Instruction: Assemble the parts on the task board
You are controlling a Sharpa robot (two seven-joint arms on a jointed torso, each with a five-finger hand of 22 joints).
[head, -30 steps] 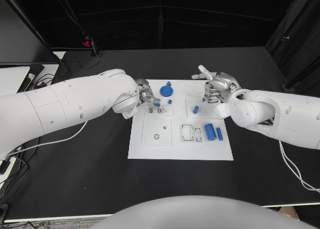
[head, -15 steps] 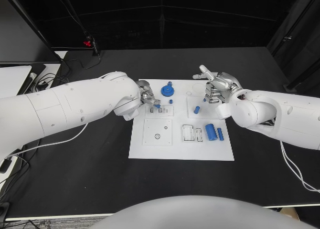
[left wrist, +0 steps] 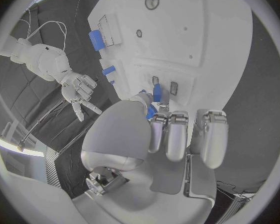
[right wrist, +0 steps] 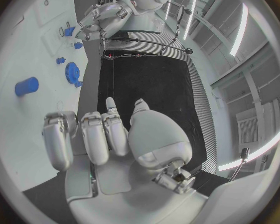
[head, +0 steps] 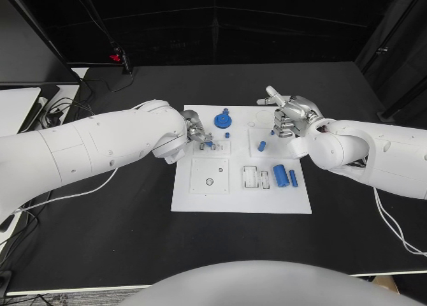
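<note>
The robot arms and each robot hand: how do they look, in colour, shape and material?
Both arms are thick, rounded shells of smooth glossy white, with thin seam lines and small screw dots. The left robot hand and the right robot hand are silver metal, with segmented fingers and pale rounded fingertips. A thin white cable lies on the black table beside the right arm.
</note>
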